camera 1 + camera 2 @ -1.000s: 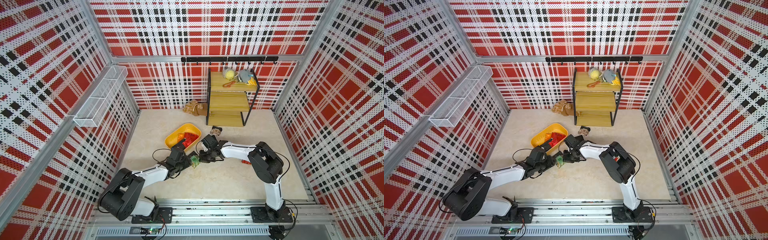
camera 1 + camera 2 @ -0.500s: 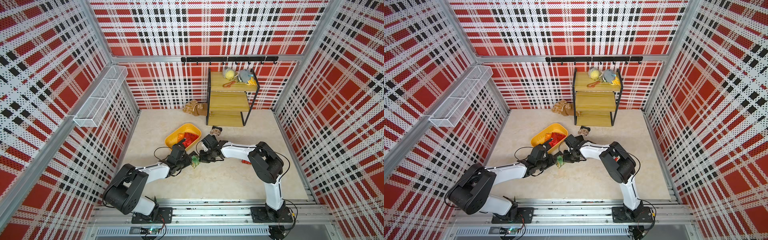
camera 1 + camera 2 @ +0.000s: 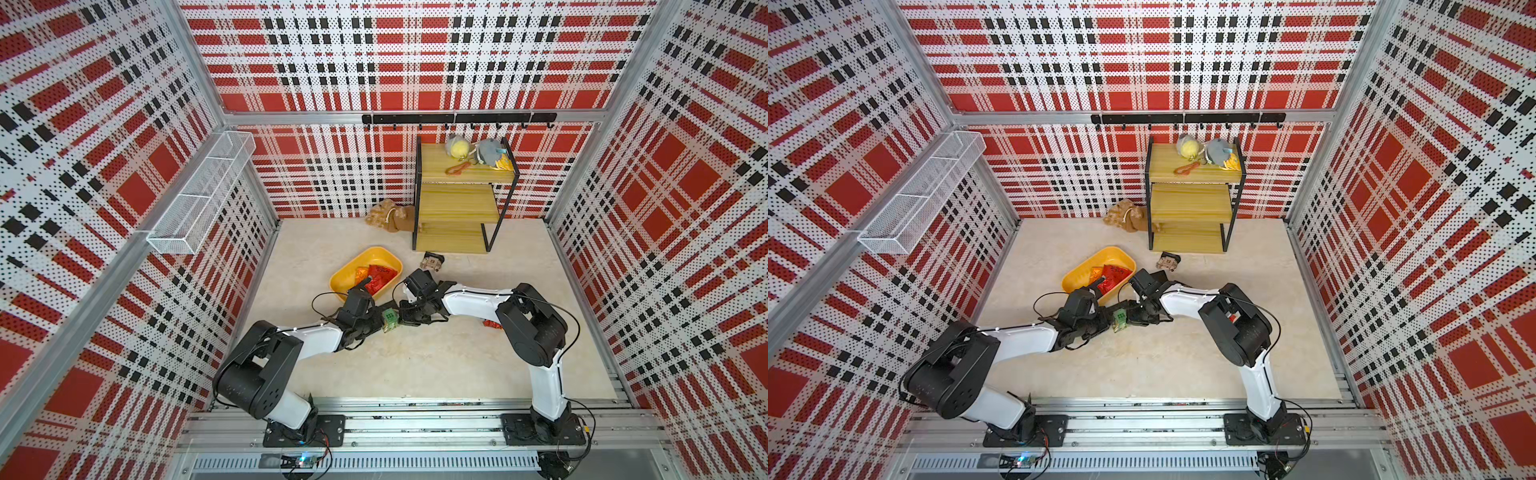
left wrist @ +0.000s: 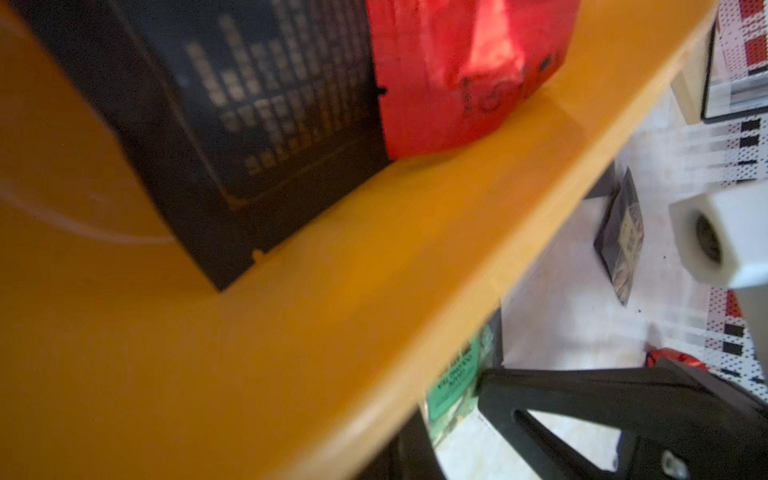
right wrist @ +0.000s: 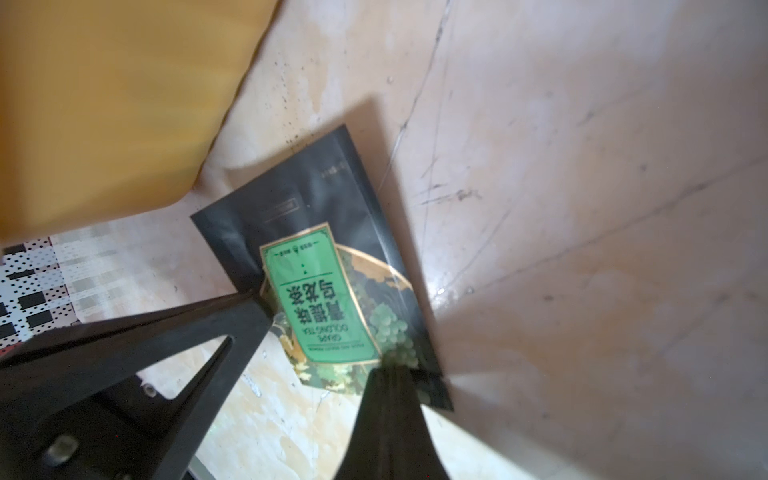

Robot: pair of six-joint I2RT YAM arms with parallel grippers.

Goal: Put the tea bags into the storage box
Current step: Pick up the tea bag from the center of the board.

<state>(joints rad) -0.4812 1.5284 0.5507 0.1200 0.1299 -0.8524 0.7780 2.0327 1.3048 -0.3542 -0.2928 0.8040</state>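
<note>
1. Now both arms reach low, tips meeting beside the yellow box's (image 3: 351, 266) near corner.
2. The right gripper (image 3: 400, 317) pinches a black, green-labelled tea bag (image 3: 390, 320); the left gripper (image 3: 380, 323) is closed, touching it.
3. Red bags (image 3: 380, 276) lie in the box.

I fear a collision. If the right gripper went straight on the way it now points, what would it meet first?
Either the left gripper or the table top, just beyond the green-labelled tea bag that the right gripper pinches; which one can't be told, as relative height is hard to judge.
</note>
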